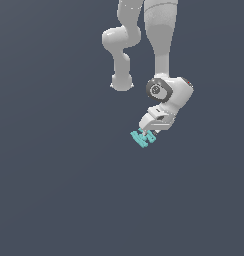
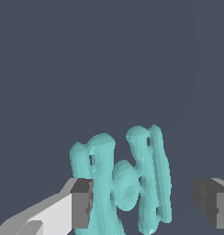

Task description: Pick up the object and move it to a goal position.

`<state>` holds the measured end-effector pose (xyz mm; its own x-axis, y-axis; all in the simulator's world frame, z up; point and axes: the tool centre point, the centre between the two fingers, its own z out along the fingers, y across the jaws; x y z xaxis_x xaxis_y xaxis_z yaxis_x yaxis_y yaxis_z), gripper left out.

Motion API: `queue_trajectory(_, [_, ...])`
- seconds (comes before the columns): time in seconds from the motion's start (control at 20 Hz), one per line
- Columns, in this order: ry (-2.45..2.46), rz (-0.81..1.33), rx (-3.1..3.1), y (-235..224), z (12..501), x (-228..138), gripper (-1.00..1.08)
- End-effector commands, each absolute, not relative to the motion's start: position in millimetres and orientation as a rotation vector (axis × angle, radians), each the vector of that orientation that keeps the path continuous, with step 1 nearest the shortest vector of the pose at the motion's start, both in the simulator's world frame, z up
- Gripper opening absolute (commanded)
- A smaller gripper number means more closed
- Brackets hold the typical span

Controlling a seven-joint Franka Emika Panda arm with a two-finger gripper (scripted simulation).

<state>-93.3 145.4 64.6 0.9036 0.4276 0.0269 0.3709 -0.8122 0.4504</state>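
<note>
The object [image 1: 143, 138] is a small teal piece with two long bars joined by a rounded middle. In the exterior view it lies just under my white gripper [image 1: 148, 132], which tilts down toward it from the view's right. In the wrist view the object [image 2: 125, 183] stands between my fingers. My gripper [image 2: 143, 202] is open around it. One dark finger pad [image 2: 81, 202] is against the object's outer bar. The other pad [image 2: 206, 199] stands apart from it with a clear gap. The object's lower end is cut off by the frame edge.
A plain dark grey-blue ground [image 1: 54, 190] fills both views. The arm's white links [image 1: 161, 40] hang down from the top of the exterior view, with the elbow [image 1: 120, 45] on the exterior view's left of the wrist.
</note>
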Motion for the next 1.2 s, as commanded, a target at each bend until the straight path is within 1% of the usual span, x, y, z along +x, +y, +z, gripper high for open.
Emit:
queue_trajectory(0.0, [0.622,0.197,2.599,155,59,-102,0.68])
queue_trajectory(0.5, [0.716,0.239,2.552,175,48,-123,0.68])
queue_trajectory(0.85, [0.719,0.239,2.551,174,45,-123,0.68])
queue_trajectory(1.15, [0.721,0.24,2.55,167,29,-119,0.68])
